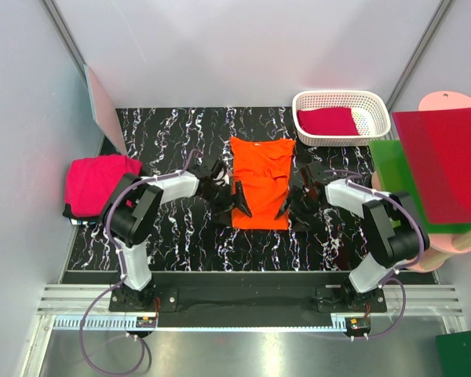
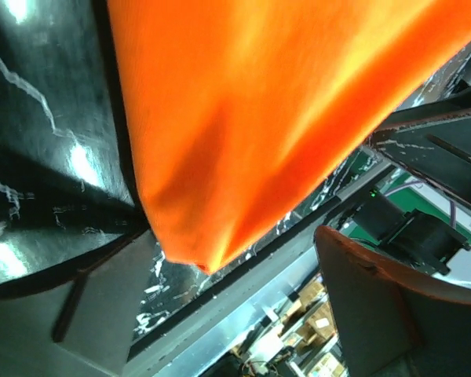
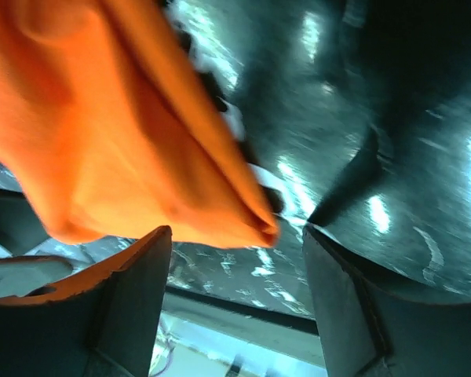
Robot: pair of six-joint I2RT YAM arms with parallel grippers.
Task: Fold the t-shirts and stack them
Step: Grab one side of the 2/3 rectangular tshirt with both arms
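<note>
The bright orange t-shirt [image 1: 261, 181] lies folded into a long strip in the middle of the black marbled table. My left gripper [image 1: 241, 206] is open at its near left corner, the corner [image 2: 204, 259] lying between the jaws. My right gripper [image 1: 285, 207] is open at its near right corner [image 3: 251, 224], fingers [image 3: 125, 290] on either side of the cloth. A folded magenta t-shirt [image 1: 98, 182] lies at the table's left edge. A crimson t-shirt [image 1: 327, 122] lies in the white basket [image 1: 341, 100] at the back right.
Stiff red [image 1: 447, 161] and green [image 1: 396, 169] plastic sheets rest on pale pink rounded boards [image 1: 455, 243] at the right. Another board [image 1: 104, 106] leans against the left wall. A metal rail [image 1: 251, 302] runs along the near edge.
</note>
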